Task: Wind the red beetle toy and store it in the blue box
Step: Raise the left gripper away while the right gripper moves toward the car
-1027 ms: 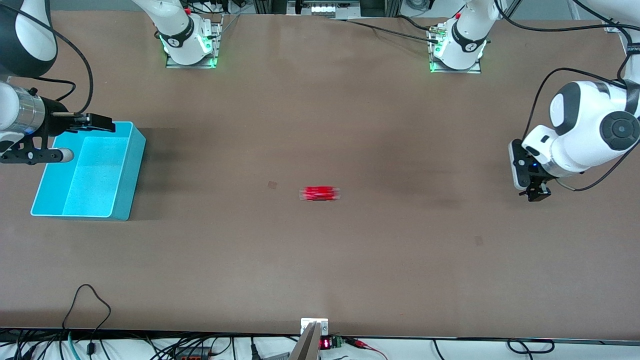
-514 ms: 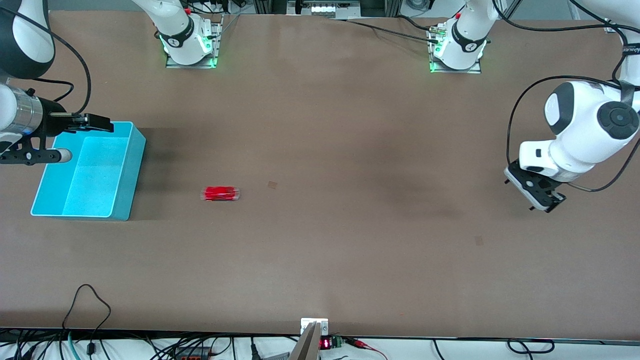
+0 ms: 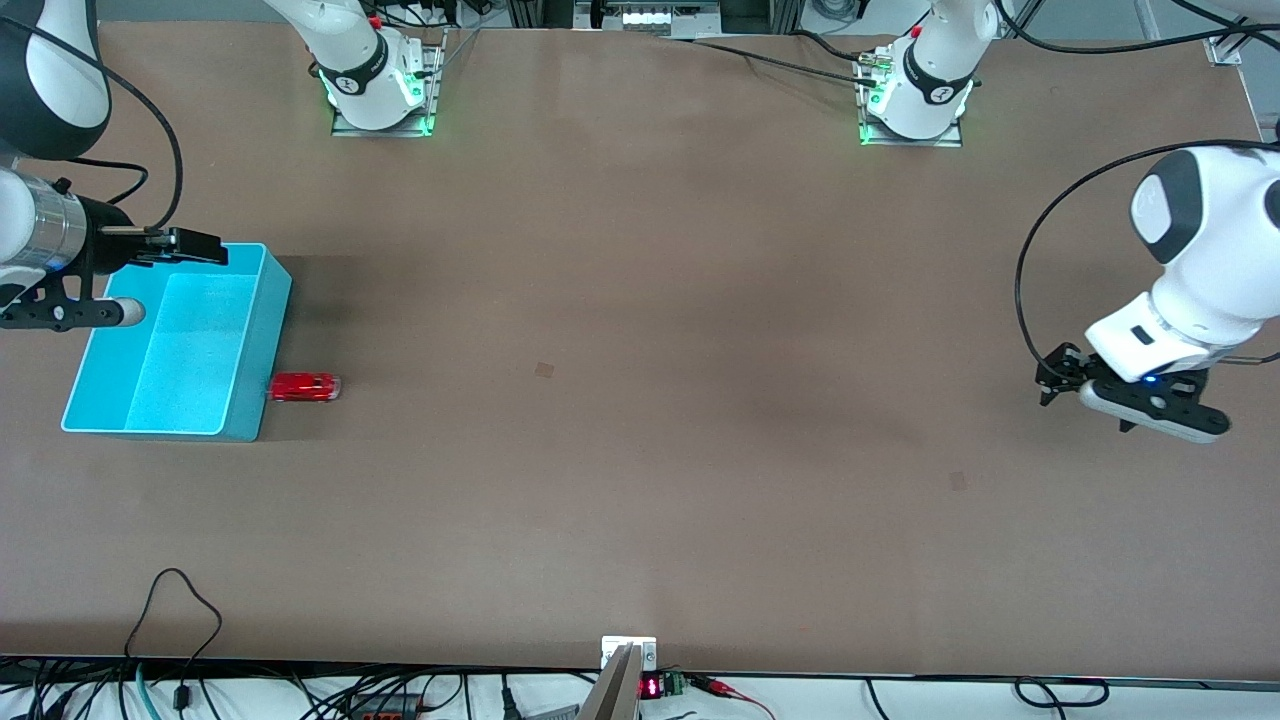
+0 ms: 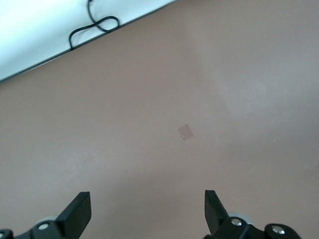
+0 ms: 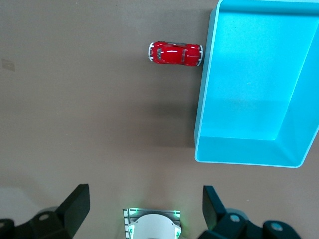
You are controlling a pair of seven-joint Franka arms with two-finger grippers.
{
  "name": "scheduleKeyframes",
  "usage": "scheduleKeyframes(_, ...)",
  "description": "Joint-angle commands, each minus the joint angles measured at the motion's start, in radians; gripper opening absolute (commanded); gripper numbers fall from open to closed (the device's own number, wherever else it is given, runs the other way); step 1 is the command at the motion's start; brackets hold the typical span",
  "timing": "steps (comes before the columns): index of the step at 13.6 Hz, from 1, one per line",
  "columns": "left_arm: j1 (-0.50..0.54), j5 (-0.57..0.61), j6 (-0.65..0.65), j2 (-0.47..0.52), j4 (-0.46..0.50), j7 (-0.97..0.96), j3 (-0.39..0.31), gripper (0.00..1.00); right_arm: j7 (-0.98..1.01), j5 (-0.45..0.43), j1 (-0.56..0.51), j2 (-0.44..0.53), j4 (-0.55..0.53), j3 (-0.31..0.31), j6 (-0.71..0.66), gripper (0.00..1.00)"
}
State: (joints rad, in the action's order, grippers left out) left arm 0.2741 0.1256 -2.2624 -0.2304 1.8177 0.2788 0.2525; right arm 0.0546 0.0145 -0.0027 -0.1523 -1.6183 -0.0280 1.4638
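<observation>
The red beetle toy (image 3: 304,387) stands on the table with its nose against the outer wall of the blue box (image 3: 262,330), on the side facing the left arm's end. In the right wrist view the red beetle toy (image 5: 175,53) touches the blue box (image 5: 249,84), which holds nothing. My right gripper (image 3: 188,248) hangs open over the box's edge farthest from the front camera; the right gripper (image 5: 144,199) has nothing between its fingers. My left gripper (image 3: 1050,382) is open and empty over bare table at the left arm's end; the left gripper (image 4: 148,204) sees mostly tabletop.
The two arm bases (image 3: 380,95) (image 3: 915,100) stand along the table's edge farthest from the front camera. Small pale square marks (image 3: 544,369) (image 3: 958,481) lie on the brown tabletop. A black cable (image 3: 180,590) loops onto the table's edge nearest the front camera.
The toy has rolled from mid-table toward the right arm's end and now rests against the box. The left arm's wrist has swung outward and turned. The right arm has not moved.
</observation>
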Motion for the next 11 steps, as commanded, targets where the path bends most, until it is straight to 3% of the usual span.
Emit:
scheduleKeyframes(1, -0.100, -0.088, 0.081, -0.003, -0.090, -0.101, -0.099, 1.00, 0.018, 0.007, -0.005, -0.013, 0.021, -0.001, -0.020, 1.00)
scheduleKeyframes(3, -0.121, -0.123, 0.160, 0.000, -0.150, -0.189, -0.122, 1.00, 0.016, 0.013, -0.005, -0.015, 0.020, -0.001, -0.020, 1.00)
scheduleKeyframes(6, -0.225, -0.123, 0.369, 0.029, -0.253, -0.314, -0.234, 1.00, 0.124, 0.057, -0.005, -0.058, 0.017, 0.000, -0.003, 1.00)
scheduleKeyframes(7, -0.233, -0.127, 0.398, 0.054, -0.256, -0.355, -0.240, 1.00, 0.137, 0.097, -0.005, -0.073, 0.015, -0.001, 0.013, 1.00)
scheduleKeyframes(9, -0.234, -0.148, 0.432, 0.109, -0.245, -0.403, -0.239, 1.00, 0.177, 0.097, -0.003, -0.104, 0.014, -0.001, 0.038, 1.00)
scheduleKeyframes(11, -0.222, -0.225, 0.449, 0.131, -0.236, -0.386, -0.230, 1.00, 0.285, 0.091, 0.001, -0.105, -0.055, -0.001, 0.134, 1.00)
